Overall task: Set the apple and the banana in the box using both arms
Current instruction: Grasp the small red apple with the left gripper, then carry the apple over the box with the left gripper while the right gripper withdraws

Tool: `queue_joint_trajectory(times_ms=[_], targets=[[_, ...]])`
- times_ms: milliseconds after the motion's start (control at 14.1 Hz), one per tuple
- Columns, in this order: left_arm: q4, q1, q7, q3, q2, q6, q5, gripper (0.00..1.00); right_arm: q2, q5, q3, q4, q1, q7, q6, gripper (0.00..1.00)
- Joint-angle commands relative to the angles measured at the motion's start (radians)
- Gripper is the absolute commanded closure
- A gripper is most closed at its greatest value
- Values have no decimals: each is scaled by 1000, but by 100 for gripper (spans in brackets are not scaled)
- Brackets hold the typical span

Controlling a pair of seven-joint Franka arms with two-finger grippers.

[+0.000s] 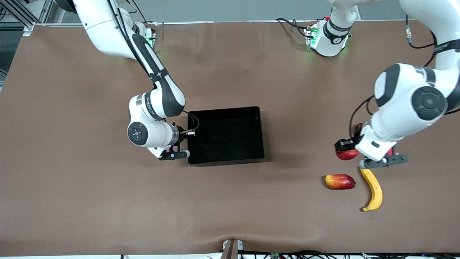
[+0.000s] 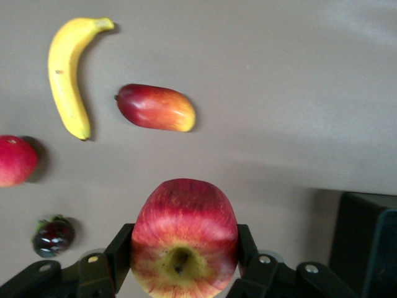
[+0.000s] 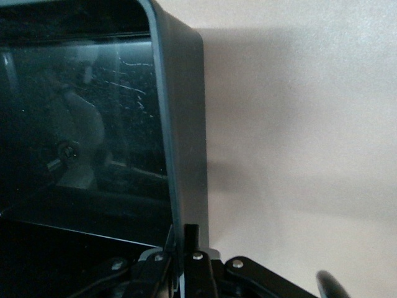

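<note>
Counter (image 1: pixel 90 201): brown, wide, carrying everything below.

Box (image 1: pixel 260 133): black, shallow, glossy walls, near mid-counter, nothing inside. Wall toward the right arm's end pinched by right pincer (image 1: pixel 185 144), fingers shut on the rim (image 3: pixel 177 205), one inside and one outside as seen in the right wrist view.

Banana (image 1: pixel 373 189): yellow, curved, flat on counter toward the left arm's end, well apart from box, nearer the front camera than the left pincer. Untouched.

Mango-like fruit (image 1: pixel 340 181): red-yellow, elongated, just beside banana on the box side, not touching it.

Apple (image 2: pixel 184 248): red with yellow streaks, stem dimple facing the wrist camera, clamped between the fingers (image 2: pixel 118 254) of left pincer (image 1: pixel 370 153), one finger on each flank, roughly half open around it. Held above the counter near the other fruit, well short of box. Mostly hidden under the wrist in front view.

Pink-red round fruit (image 2: pixel 15 160): on counter, near banana's blunt end, cut off at frame edge in left wrist view.

Small dark berry-like item (image 2: pixel 54 236): on counter near pink-red fruit; kind not discernible.
</note>
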Motion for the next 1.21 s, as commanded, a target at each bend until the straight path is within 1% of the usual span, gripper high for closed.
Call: queue_joint_trajectory(times_ms=[0,213,285,356,427,569,640,711,854,996,1067,1138], targets=[[30,-60,-133,-1,16,-17,6,100,14,61,-9,13,22,52,15,100],[33,-181,-349,-1,33,-17,5,100,19,66,-10,36,50,168,16,100],[35,-198,-421,-1,43,-13,11,100,25,60,-10,38,50,167,16,41],[35,-224,-461,-1,53,-7,15,100,16,53,-10,41,56,169,7,0],[33,-250,-469,-1,66,-4,14,100,7,53,-13,42,71,169,1,0],[35,-299,-504,-1,96,0,14,100,-24,56,-15,51,48,167,-20,0],[44,-308,-514,-1,113,11,11,100,-42,61,-16,62,33,167,-71,0],[68,-327,-518,-1,139,20,12,100,-47,60,-18,96,6,166,-123,0],[120,-390,-549,4,177,22,14,100,-51,53,-16,201,-53,167,-303,0],[139,-408,-563,4,208,22,15,100,-51,37,-19,339,-120,163,-495,0],[145,-423,-573,7,208,22,15,100,-48,8,-18,390,-160,158,-575,0],[147,-424,-570,7,213,22,15,100,-48,3,-15,428,-210,153,-624,0]])
